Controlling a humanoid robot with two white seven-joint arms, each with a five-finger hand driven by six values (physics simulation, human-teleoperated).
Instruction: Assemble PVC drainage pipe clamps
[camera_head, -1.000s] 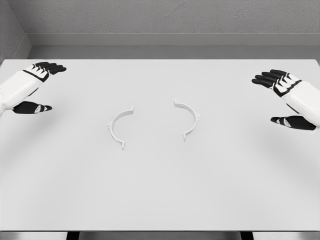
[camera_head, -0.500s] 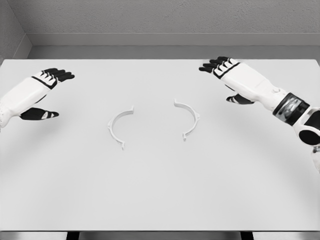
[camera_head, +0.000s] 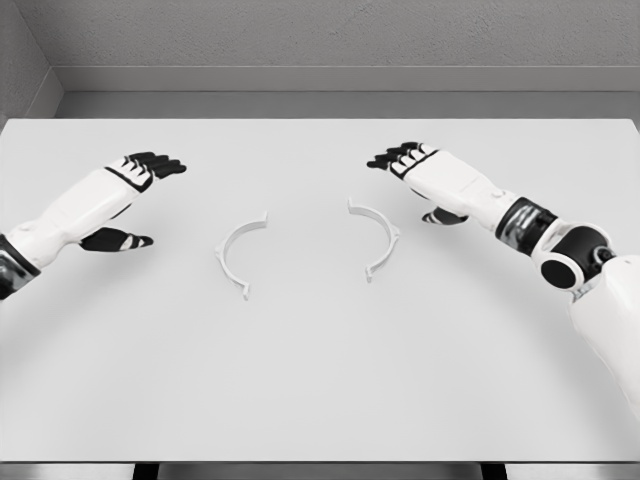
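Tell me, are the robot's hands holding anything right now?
Nothing is held. The left hand and right hand are open, apart from the two white curved plastic clamp halves on the table.

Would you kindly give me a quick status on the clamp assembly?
Left hand and right hand open, holding nothing. Left clamp half and right clamp half flat on table, apart, untouched. Nothing between hands and halves.

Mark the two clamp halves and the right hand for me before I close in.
left clamp half (camera_head: 226, 252): head view, on the middle of its white arc.
right clamp half (camera_head: 390, 237): head view, on the outer bend of its arc.
right hand (camera_head: 418, 170): head view, on the back of the hand.
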